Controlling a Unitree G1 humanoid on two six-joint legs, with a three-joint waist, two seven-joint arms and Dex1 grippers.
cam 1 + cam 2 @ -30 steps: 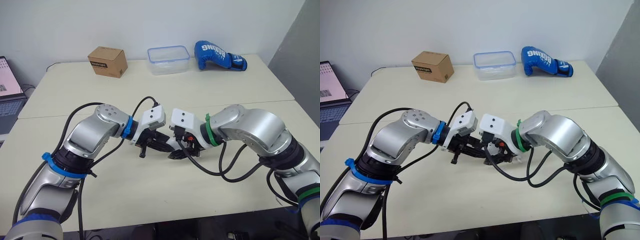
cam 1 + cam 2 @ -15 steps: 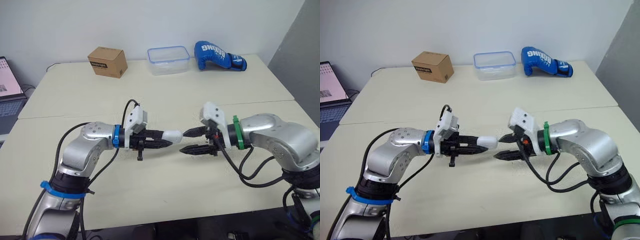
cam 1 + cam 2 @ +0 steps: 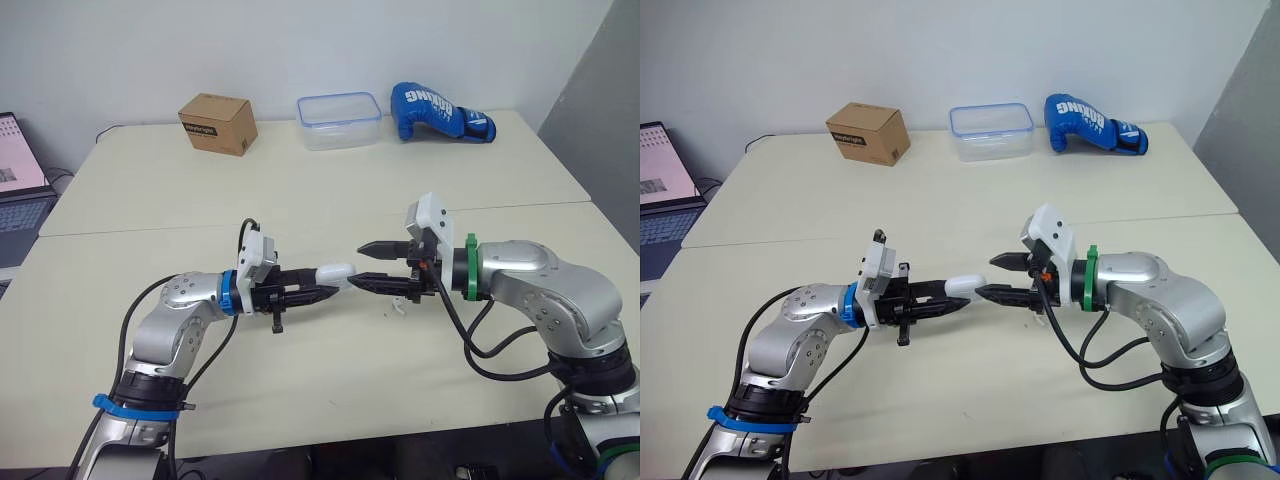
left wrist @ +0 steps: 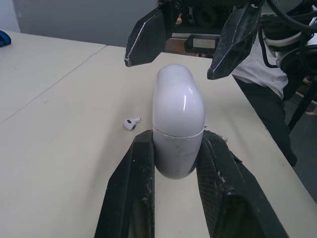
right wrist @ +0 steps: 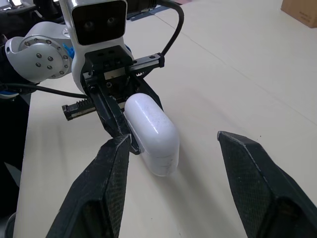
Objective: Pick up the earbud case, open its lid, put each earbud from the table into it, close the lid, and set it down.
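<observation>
Left gripper (image 3: 328,281) clamped on the base end of the white earbud case (image 3: 334,271), one black finger on each side. Case held roughly level above the tabletop, rounded lid end pointing toward the right arm. Lid shut; seam shows as a thin line around the body.

Right gripper (image 3: 358,266) faces it head-on, fingers spread wide, tips level with the lid end of the case, one above and one below. Cannot tell whether either tip touches it.

One white earbud (image 4: 131,122) lies loose on the beige table (image 3: 300,200), just under the right gripper's fingers.

Far edge of table, well apart from the arms: cardboard box (image 3: 214,122), clear plastic container with blue rim (image 3: 338,118), blue boxing glove (image 3: 438,111). Open laptop (image 3: 18,190) off the robot's left side.
</observation>
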